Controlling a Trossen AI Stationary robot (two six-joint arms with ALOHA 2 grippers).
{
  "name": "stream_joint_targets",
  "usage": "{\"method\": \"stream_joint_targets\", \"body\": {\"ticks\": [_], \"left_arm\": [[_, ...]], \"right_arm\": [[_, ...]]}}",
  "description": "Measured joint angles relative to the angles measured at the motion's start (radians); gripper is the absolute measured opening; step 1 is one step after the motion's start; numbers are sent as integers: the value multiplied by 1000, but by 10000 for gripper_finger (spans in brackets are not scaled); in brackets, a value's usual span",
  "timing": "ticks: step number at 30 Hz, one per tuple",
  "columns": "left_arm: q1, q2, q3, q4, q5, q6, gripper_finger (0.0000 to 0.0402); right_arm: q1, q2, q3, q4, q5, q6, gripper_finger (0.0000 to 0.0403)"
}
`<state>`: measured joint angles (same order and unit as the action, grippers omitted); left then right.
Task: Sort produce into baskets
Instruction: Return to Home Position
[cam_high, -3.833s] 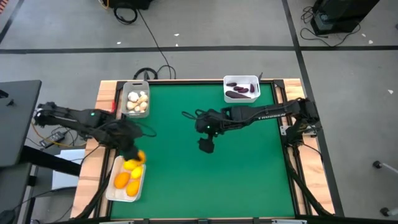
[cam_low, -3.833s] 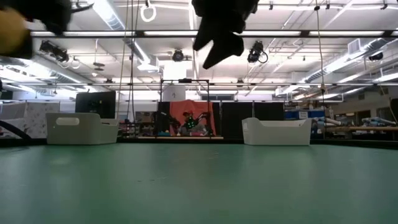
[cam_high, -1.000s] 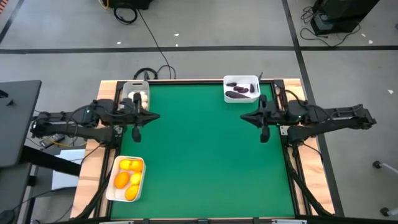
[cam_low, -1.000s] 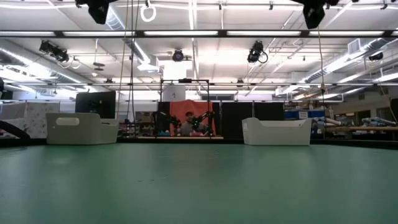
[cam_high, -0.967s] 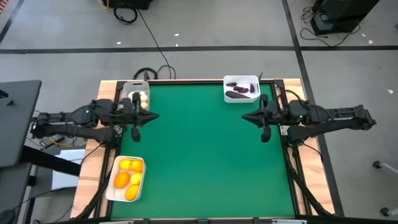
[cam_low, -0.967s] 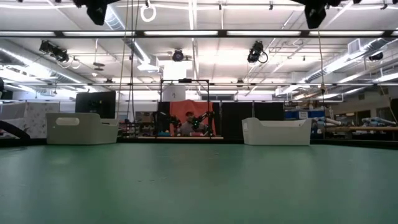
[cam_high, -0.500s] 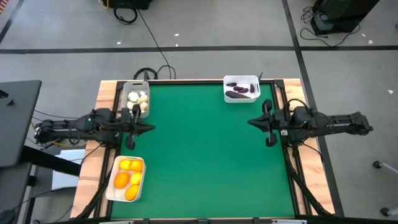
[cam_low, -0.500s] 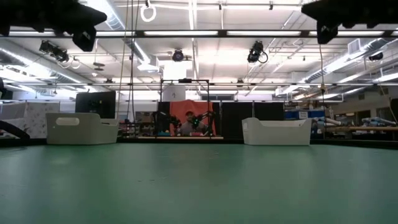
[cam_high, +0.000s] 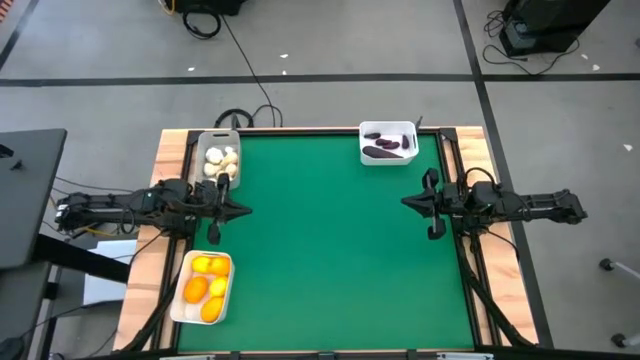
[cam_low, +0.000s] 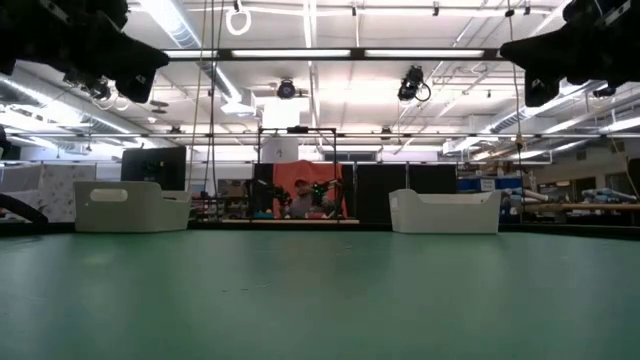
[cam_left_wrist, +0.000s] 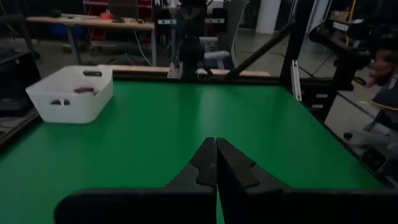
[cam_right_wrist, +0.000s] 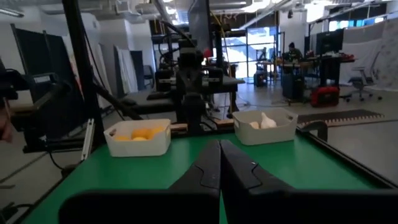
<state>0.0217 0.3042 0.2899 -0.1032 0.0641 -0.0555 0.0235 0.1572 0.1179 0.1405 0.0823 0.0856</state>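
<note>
Green table (cam_high: 330, 260): carries three bins along its sides
Citrus fruits (cam_high: 205, 280): orange and yellow, lying in the near-left white bin (cam_high: 177, 300)
Garlic bulbs (cam_high: 220, 158): in the greyish bin (cam_high: 201, 150) at the far left corner
Eggplant pieces (cam_high: 385, 152): in the far-right white bin (cam_high: 363, 145)
Left gripper (cam_left_wrist: 216, 155): fingers pressed together, above the left edge, between the two left bins
Right gripper (cam_right_wrist: 219, 155): fingers pressed together, above the right edge, facing the left arm
</note>
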Motion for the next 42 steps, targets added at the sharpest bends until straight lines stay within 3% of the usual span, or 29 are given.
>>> {"method": "stream_joint_targets", "body": {"ticks": [15,24,42], "left_arm": [[28,-88,-137,120,1,-30,4],[32,-192,-189,111,-3,-53,4],[31,-261,-281,146,1,-5,4]], "right_arm": [[0,-154,-77,-8,-6,-1,9],[0,-151,-112,-2,3,17,9],[-1,-154,-112,78,-99,39,10]]}}
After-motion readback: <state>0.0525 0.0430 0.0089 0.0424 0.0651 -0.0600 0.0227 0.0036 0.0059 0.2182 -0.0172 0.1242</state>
